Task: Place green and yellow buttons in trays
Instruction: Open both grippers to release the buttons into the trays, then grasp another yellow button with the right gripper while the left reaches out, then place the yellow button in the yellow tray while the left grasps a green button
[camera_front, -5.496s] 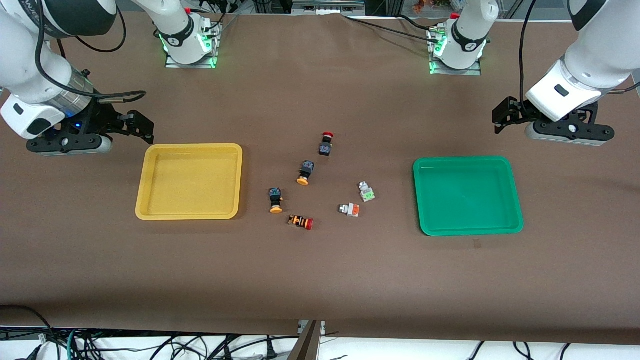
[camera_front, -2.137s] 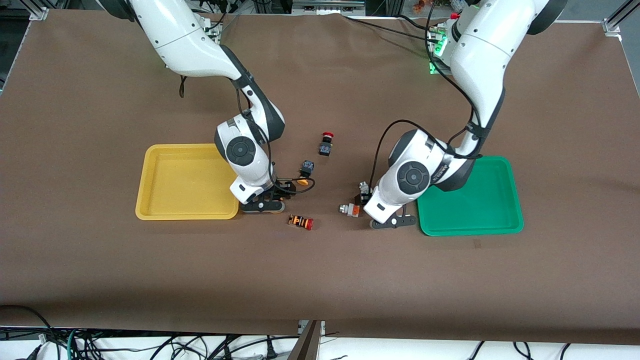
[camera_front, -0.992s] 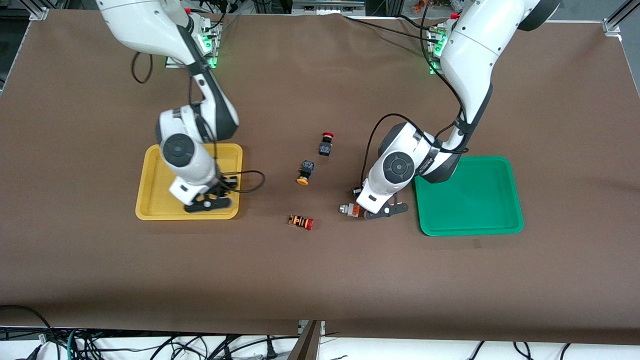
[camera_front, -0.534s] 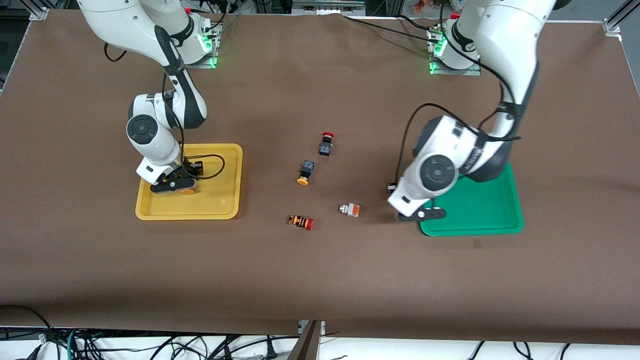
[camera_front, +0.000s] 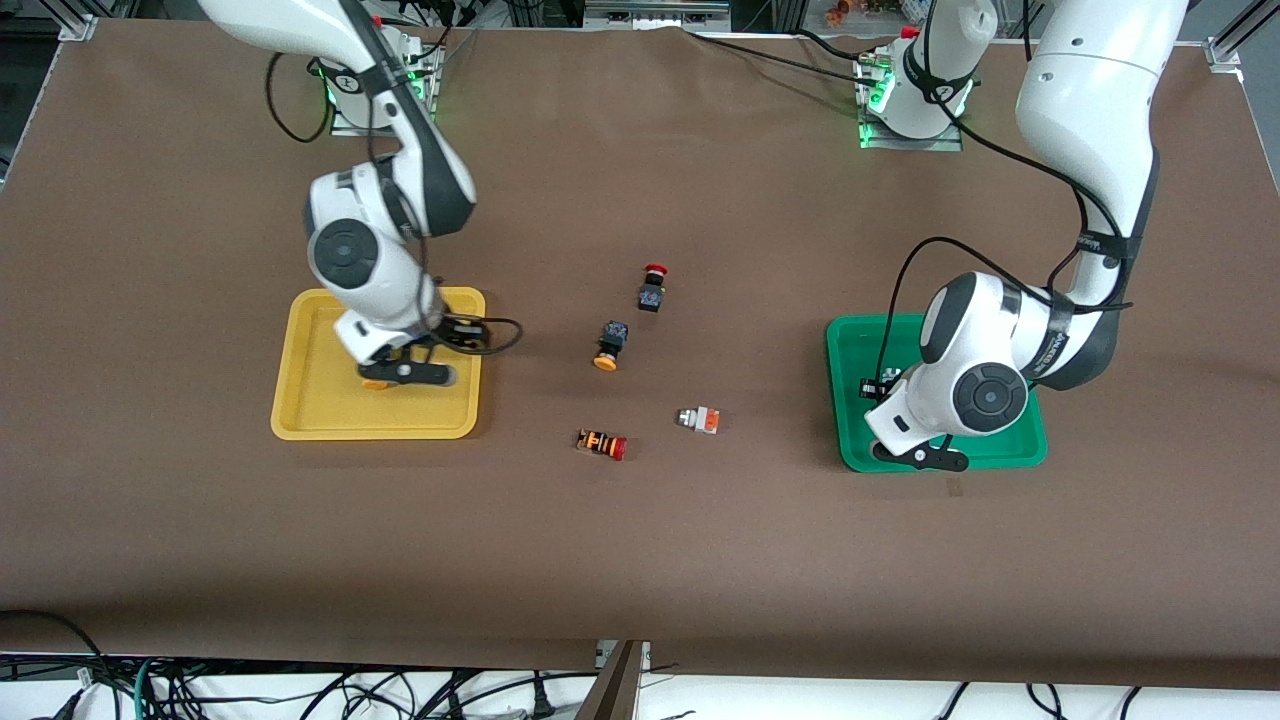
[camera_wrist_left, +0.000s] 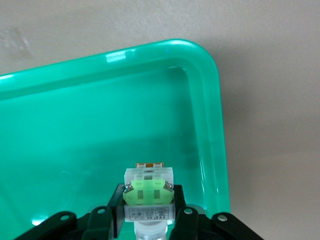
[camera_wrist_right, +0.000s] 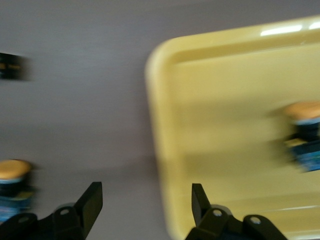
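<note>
My left gripper (camera_front: 876, 385) is over the green tray (camera_front: 850, 345) and is shut on the grey-bodied green button (camera_wrist_left: 148, 195), holding it well above the tray floor (camera_wrist_left: 75, 125). My right gripper (camera_front: 468, 335) is open and empty over the yellow tray's (camera_front: 300, 400) rim toward the table's middle; in the right wrist view the gripper (camera_wrist_right: 147, 200) straddles that rim (camera_wrist_right: 160, 125). One yellow-capped button (camera_front: 375, 384) lies in the yellow tray, also in the right wrist view (camera_wrist_right: 305, 130). The other yellow-capped button (camera_front: 610, 345) and the grey orange-faced button (camera_front: 701, 420) lie on the table between the trays.
A black button with a red cap (camera_front: 652, 288) lies on the table farther from the front camera than the loose yellow one. An orange-and-black striped button with a red cap (camera_front: 602, 443) lies nearer the front camera. Brown cloth covers the table.
My right gripper carried a yellow-capped button into the yellow tray, let it go and moved toward the tray's inner rim. My left gripper lifted the green button and moved over the green tray.
</note>
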